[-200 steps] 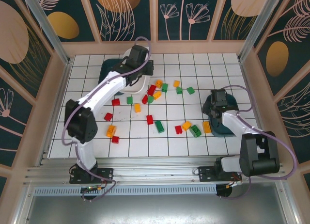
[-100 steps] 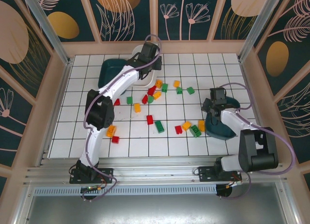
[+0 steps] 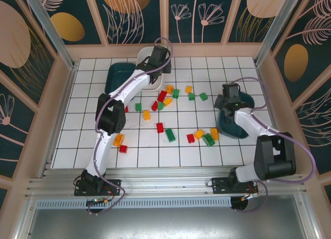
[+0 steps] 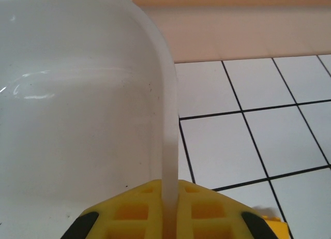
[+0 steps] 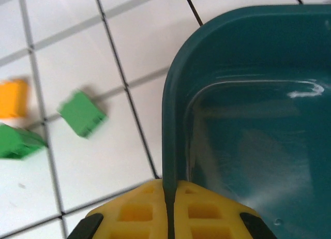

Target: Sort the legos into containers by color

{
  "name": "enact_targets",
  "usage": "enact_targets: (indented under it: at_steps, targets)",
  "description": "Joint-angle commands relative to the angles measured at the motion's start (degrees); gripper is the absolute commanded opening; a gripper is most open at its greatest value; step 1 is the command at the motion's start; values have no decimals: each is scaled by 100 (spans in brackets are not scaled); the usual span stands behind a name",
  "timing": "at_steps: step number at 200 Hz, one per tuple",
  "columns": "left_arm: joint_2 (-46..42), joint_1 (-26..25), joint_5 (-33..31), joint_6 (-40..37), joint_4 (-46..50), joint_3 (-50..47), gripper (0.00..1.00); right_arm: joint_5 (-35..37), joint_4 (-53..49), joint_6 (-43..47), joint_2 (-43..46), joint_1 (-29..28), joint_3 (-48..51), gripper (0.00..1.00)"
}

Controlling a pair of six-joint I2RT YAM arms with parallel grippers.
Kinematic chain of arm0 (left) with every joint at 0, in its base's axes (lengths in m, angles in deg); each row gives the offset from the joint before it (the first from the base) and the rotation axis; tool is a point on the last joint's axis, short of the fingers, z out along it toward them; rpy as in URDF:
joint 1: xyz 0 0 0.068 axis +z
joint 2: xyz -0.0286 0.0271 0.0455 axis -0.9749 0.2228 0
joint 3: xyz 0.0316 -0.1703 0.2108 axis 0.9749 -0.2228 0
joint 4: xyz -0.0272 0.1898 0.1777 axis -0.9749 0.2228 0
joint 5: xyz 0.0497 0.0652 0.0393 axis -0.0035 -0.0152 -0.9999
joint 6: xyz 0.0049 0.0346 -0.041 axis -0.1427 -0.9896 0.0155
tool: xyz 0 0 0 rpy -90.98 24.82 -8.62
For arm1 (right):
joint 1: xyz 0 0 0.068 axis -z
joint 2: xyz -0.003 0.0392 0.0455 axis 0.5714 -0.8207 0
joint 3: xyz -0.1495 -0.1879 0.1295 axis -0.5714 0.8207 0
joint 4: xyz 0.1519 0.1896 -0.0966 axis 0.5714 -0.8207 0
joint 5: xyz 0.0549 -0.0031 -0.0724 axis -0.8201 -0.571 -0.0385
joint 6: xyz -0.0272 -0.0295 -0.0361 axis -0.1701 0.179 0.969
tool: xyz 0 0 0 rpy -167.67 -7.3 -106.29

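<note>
At the far edge of the desk (image 3: 83, 146), the left fingers (image 4: 207, 213) clamp tight on the white tub (image 4: 77, 120) rim; the right fingers (image 5: 207, 210) pinch the right-hand teal tub (image 5: 248, 120) rim, with legos (image 3: 170, 135) scattered between.

White tiled surface (image 3: 83, 146) strewn with legos (image 3: 160, 127), with three tubs near its edges.
Dark grid lines cross the surface. Red, green and orange-yellow legos scatter over its middle. The left teal tub (image 3: 118, 76) and the white tub (image 3: 145, 52) sit side by side at the far edge. The right teal tub (image 3: 231, 130) is at the right, with bricks just beside it.
</note>
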Motion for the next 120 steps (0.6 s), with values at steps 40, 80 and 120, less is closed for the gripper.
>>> enact_targets:
  at_steps: [40,80,120]
  targets:
    - [272,221,-31,191,-218,51,0,-182,1380,437,-1195,-429,-1746,0]
    - [305,296,-1,218,-260,-121,0,-160,2083,665,-2585,-751,-3021,0]
    - [305,351,7,253,-264,-232,0,-69,2114,872,-3907,-959,-4581,0]
